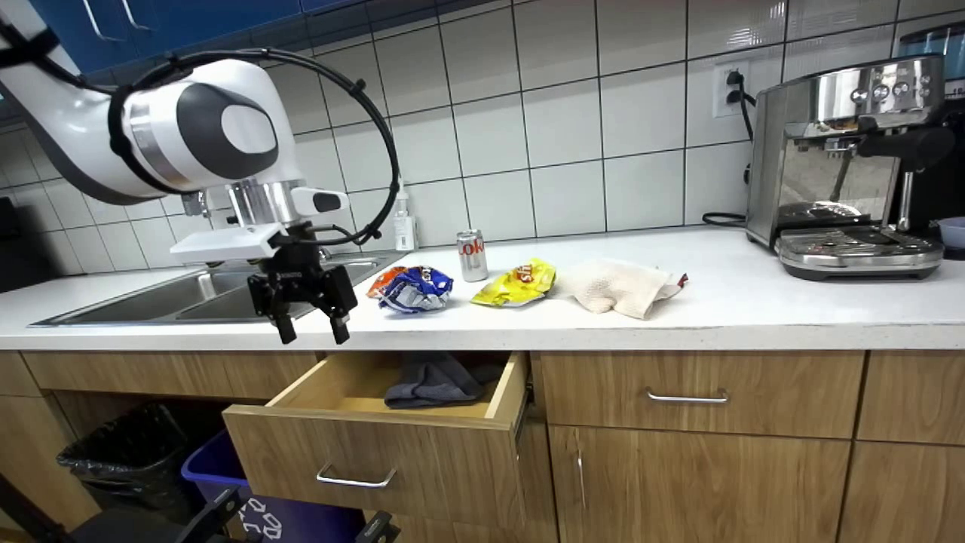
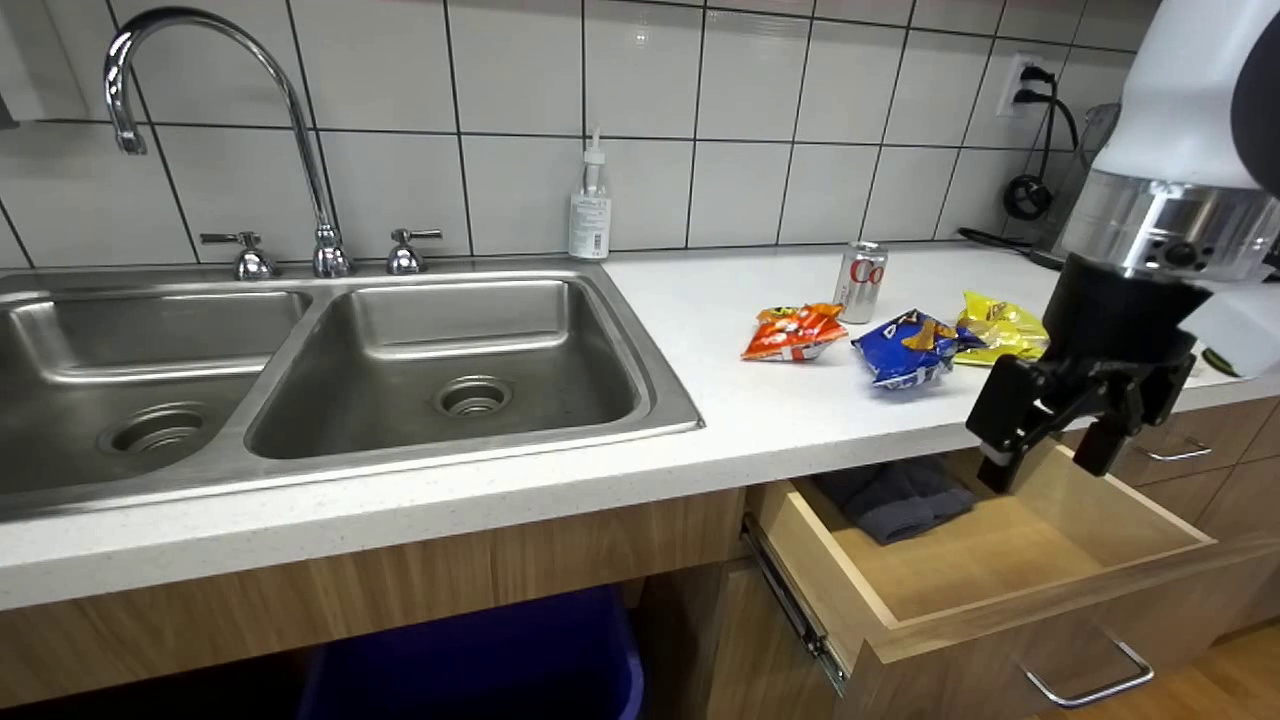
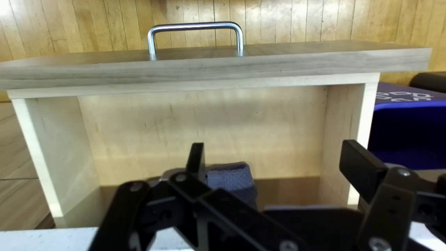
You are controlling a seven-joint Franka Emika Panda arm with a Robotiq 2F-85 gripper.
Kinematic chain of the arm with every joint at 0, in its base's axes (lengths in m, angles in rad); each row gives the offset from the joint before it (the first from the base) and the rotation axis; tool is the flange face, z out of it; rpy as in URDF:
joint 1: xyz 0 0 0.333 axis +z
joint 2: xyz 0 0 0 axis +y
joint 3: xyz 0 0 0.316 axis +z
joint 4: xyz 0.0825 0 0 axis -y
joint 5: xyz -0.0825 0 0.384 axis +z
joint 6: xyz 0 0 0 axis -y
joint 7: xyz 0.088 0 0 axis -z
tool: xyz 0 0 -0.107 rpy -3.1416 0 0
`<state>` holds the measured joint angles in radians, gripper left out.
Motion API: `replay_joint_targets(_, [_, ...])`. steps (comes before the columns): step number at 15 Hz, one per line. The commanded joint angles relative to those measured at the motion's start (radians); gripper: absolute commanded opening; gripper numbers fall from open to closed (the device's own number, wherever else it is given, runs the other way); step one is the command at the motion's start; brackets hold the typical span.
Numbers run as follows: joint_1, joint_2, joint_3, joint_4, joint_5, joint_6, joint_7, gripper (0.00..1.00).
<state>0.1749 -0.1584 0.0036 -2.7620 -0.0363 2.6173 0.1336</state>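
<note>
Hanging near the open drawer, pincer spread.

In an exterior view, a rumpled dark-grey cloth is held at ten o'clock within the pulled-out wooden drawer.

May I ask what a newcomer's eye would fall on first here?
Probably the open gripper, near the pulled-out drawer holding a dark cloth. Next, the orange bag, blue bag and yellow bag on the counter, then the shiny coffee machine at the right of an exterior view.
</note>
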Motion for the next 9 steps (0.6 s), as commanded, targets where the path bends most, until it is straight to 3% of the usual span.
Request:
replay_joint_targets(1, [-0.042,-0.067,0.016,0.054,0.043,-0.083,-0.049,1.00])
replay_joint_targets(9, [-0.082,0.028,-0.010,0.289,0.114,-0.106,-0.115,1.00])
